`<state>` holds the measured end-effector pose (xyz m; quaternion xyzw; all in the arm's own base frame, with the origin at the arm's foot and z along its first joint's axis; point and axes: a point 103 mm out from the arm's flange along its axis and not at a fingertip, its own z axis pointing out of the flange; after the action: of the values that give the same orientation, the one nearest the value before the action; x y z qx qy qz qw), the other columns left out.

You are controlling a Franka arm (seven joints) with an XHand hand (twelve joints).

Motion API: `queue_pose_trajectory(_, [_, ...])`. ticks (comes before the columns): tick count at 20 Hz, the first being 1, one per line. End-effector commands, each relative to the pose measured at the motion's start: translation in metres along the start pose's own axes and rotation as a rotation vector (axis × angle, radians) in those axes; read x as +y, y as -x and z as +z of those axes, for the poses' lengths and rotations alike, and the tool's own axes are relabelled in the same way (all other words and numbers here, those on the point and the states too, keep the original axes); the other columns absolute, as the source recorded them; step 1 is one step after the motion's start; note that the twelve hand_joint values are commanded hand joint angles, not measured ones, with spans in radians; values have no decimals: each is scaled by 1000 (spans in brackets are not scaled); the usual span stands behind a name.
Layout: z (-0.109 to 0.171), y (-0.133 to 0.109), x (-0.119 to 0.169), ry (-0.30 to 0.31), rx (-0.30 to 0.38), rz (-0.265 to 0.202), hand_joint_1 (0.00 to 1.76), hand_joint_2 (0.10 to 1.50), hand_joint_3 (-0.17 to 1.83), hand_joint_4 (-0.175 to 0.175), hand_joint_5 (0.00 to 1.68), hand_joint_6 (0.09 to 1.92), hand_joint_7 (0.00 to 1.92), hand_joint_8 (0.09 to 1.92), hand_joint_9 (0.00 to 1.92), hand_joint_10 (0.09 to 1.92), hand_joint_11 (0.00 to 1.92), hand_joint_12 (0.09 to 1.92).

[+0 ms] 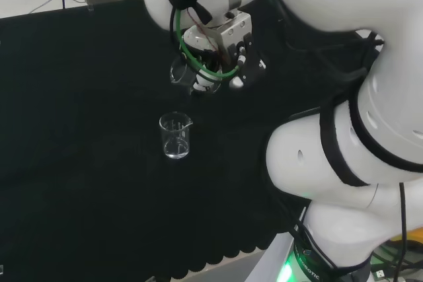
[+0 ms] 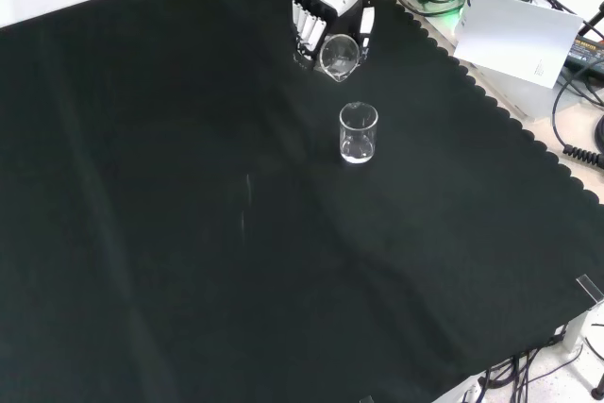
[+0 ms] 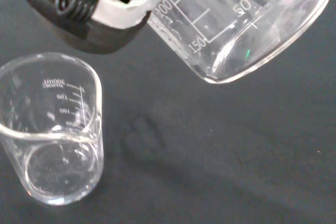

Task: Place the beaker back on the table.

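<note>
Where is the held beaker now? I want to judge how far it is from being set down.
In the front view the held beaker sits tilted in the robot hand near the top, above the cloth, just beyond the standing beaker.

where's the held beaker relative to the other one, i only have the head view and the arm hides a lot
Observer: In the front view the held beaker hangs tilted in the hand, beyond the standing beaker and apart from it.
Operator: is it touching the cloth
Observer: The wrist view shows its base raised, with bare black cloth beneath it.
Operator: anything in the standing one
Observer: In the wrist view it looks empty; I can see straight down to its bottom.
</note>
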<state>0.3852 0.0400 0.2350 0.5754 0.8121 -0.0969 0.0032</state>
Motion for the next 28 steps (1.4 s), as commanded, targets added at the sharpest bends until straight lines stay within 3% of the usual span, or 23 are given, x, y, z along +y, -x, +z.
queue_pose_trajectory(1, [11,4,11,40,93,-28,1180,1046,-175,-29,1348,422,1488,759,1724,373,1435,607])
queue_pose_trajectory(8, [21,14,35,66,205,-29,1179,1048,-175,-32,1344,429,1485,759,1723,373,1435,605])
queue_pose_trajectory(15, [34,25,75,116,302,-91,1180,1051,-175,-38,1336,443,1476,757,1711,369,1429,599])
queue_pose_trajectory(18, [40,33,92,150,343,-101,1182,1054,-175,-53,1322,470,1469,754,1703,365,1428,593])
queue_pose_trajectory(20, [43,40,102,168,373,-99,1261,1061,-175,-133,1282,524,1365,613,1687,358,1420,585])
queue_pose_trajectory(22, [46,46,111,190,403,-91,1294,1063,-175,-165,1266,546,1326,550,1678,353,1417,581])
queue_pose_trajectory(27, [55,59,129,224,471,-64,1304,1064,-175,-175,1261,551,1313,527,1663,345,1415,577])
queue_pose_trajectory(28, [58,61,133,225,481,-62,1303,1058,-175,-145,1261,521,1364,468,1663,337,1416,571])
